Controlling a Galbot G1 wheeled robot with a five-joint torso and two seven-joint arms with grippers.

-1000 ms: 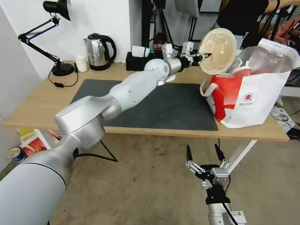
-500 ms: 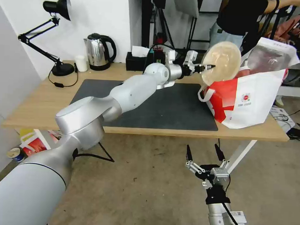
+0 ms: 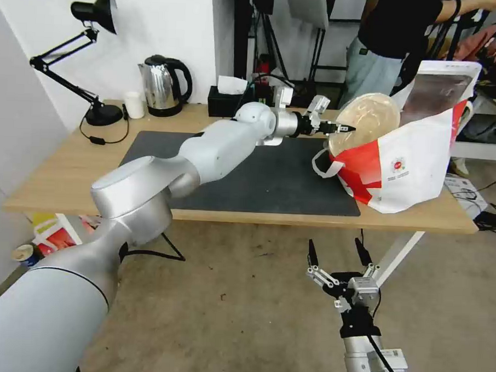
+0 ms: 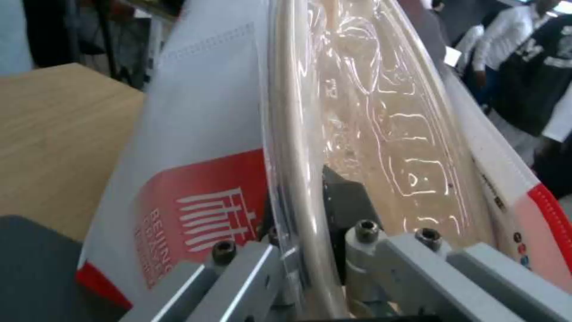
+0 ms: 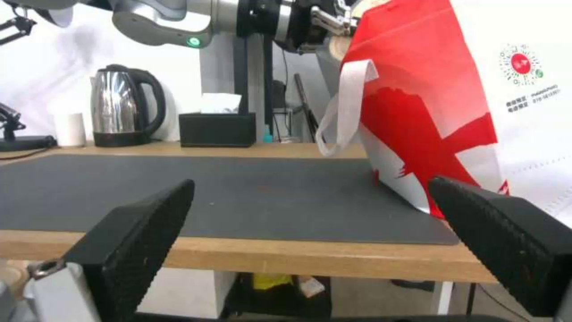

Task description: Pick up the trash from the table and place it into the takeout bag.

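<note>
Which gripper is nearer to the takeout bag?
Left. The left gripper is at the takeout bag's mouth, clamping the beige paper bowl; the right gripper hangs open below the table edge.

White wall (image 3: 156, 23) behind, mottled grey-brown floor (image 3: 242, 317), apparently concrete; black desk lamp (image 3: 89, 53) at rear left.

Even, bright indoor light, soft shadows

Glare streaks the clear beige paper bowl (image 4: 381, 112); beside it, the takeout bag (image 4: 196, 134) looks blurred, close-up.
</note>
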